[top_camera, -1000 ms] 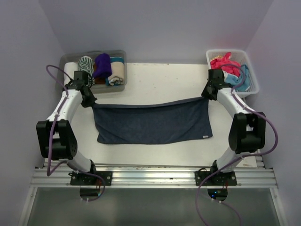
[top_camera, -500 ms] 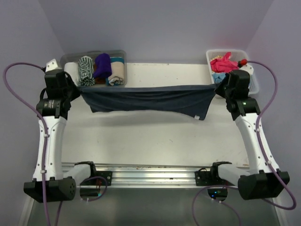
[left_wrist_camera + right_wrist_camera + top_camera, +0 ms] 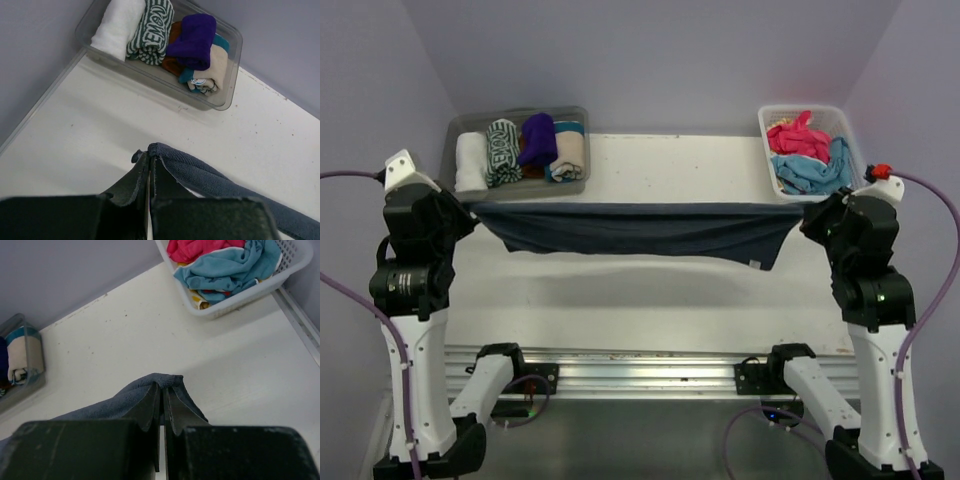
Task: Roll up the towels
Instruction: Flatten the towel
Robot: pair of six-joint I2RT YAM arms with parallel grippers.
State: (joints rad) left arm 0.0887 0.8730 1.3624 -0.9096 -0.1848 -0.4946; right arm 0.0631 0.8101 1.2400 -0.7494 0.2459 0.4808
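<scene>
A dark navy towel (image 3: 635, 228) hangs stretched in the air above the white table (image 3: 650, 300), sagging a little in the middle. My left gripper (image 3: 470, 208) is shut on its left corner (image 3: 156, 148). My right gripper (image 3: 804, 210) is shut on its right corner (image 3: 167, 380). A small white label dangles at the towel's lower right edge (image 3: 754, 264). Rolled towels, white (image 3: 471, 160), green-patterned (image 3: 503, 150), deep purple (image 3: 537, 137) and cream-and-teal (image 3: 567, 155), lie in the clear tub. Unrolled pink (image 3: 793, 135) and light blue towels (image 3: 812, 172) sit heaped in the white basket.
The clear plastic tub (image 3: 578, 185) stands at the table's back left corner, also in the left wrist view (image 3: 227, 97). The white lattice basket (image 3: 767, 150) stands at the back right, seen in the right wrist view (image 3: 270, 285). A metal rail (image 3: 640, 365) runs along the near edge.
Both arms have risen and swung outward, lifting the navy towel off the table by its two far corners. It went from lying flat to hanging taut in the air.
</scene>
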